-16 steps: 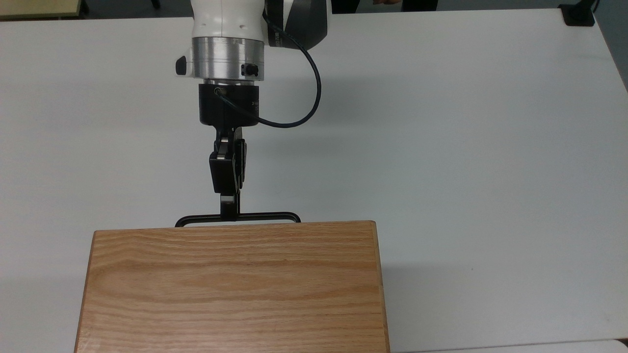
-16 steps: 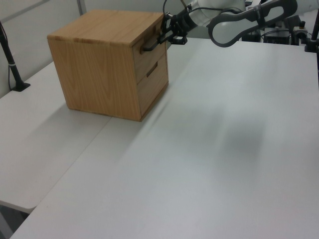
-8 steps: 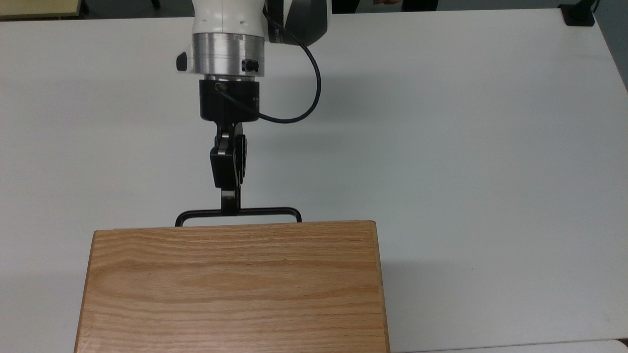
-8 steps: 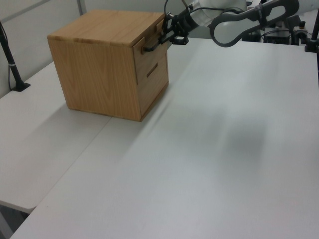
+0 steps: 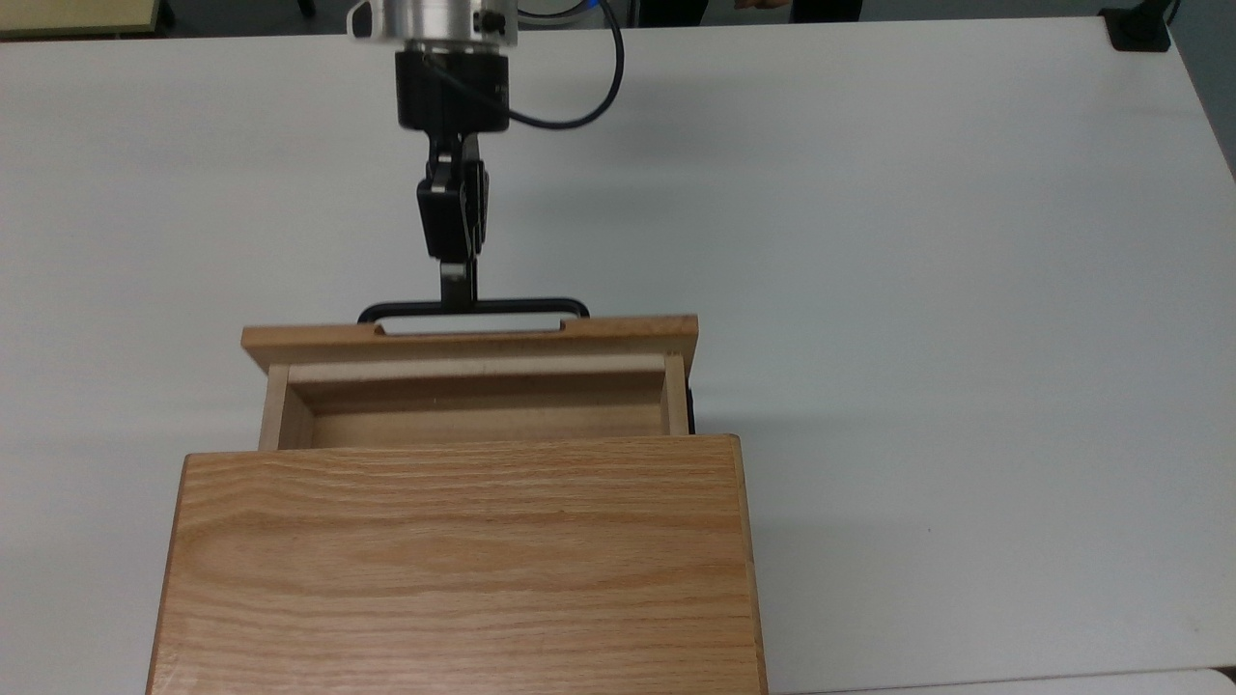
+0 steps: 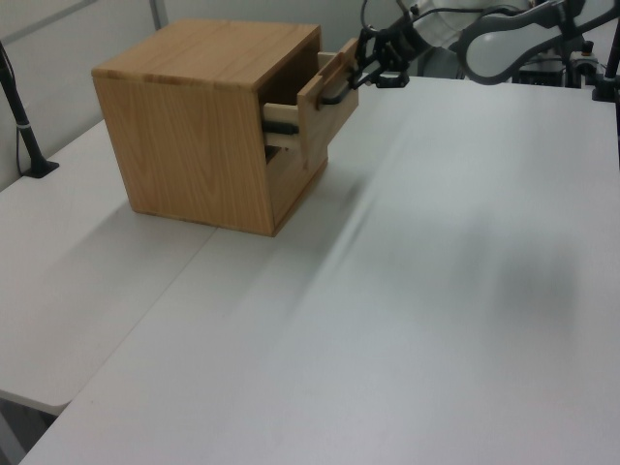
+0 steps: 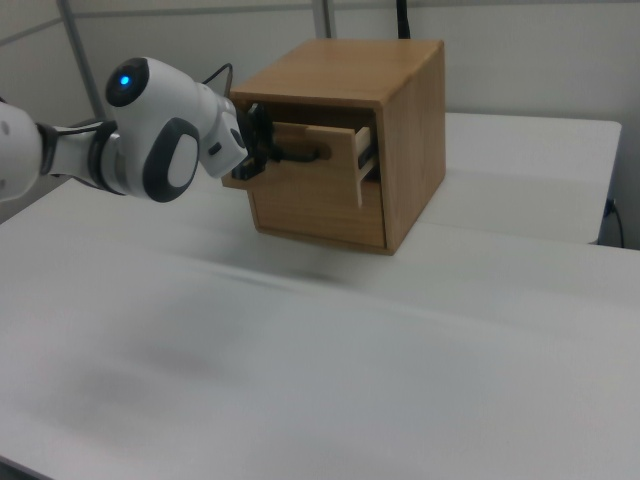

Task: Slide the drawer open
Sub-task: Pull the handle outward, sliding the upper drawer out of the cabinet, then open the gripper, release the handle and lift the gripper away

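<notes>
The top drawer (image 5: 468, 340) of the oak cabinet (image 5: 463, 560) stands pulled partly out, its bare inside showing in the top view. My gripper (image 5: 458, 290) is shut on the middle of the drawer's black bar handle (image 5: 521, 307). In the left view the drawer front (image 6: 320, 111) juts toward the gripper (image 6: 360, 70), clear of the cabinet (image 6: 194, 145). In the right view the gripper (image 7: 262, 150) holds the handle (image 7: 300, 157) in front of the drawer (image 7: 315, 168).
A lower drawer (image 7: 320, 215) sits flush in the cabinet. The white table (image 5: 917, 290) spreads wide around the cabinet. A black clamp base (image 5: 1139, 29) sits at the top view's upper right corner, and a black post (image 6: 24, 126) stands at the left view's left.
The gripper has drawn back from the cabinet with the handle in its grip, and the drawer has slid from nearly closed to well out.
</notes>
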Available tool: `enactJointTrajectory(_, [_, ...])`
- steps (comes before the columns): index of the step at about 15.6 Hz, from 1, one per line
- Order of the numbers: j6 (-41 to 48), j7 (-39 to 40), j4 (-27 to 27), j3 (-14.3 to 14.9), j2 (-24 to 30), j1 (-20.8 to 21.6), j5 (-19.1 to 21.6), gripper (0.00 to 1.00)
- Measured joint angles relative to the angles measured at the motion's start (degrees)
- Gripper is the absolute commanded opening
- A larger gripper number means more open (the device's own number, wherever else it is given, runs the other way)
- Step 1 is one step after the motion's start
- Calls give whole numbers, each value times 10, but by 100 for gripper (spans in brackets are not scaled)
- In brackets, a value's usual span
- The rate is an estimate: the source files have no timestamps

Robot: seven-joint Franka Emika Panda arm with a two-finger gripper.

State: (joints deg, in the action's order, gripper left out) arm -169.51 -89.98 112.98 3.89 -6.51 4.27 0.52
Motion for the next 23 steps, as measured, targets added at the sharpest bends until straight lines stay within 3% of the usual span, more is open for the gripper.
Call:
enactJointTrajectory(7, [109,0,69,1,100,0,0,9])
enactJointTrajectory(13, [142,0,78,1,120,0,0,12])
enactJointTrajectory(14, [145,0,78,1,121,0,0,27])
enactJointTrajectory(16, [156,0,77,2,125,0,0,82])
enactJointTrajectory(18, [172,0,75,2,129,0,0,98])
enactJointTrajectory(23, [326,0,-6,6,148,0,0,100])
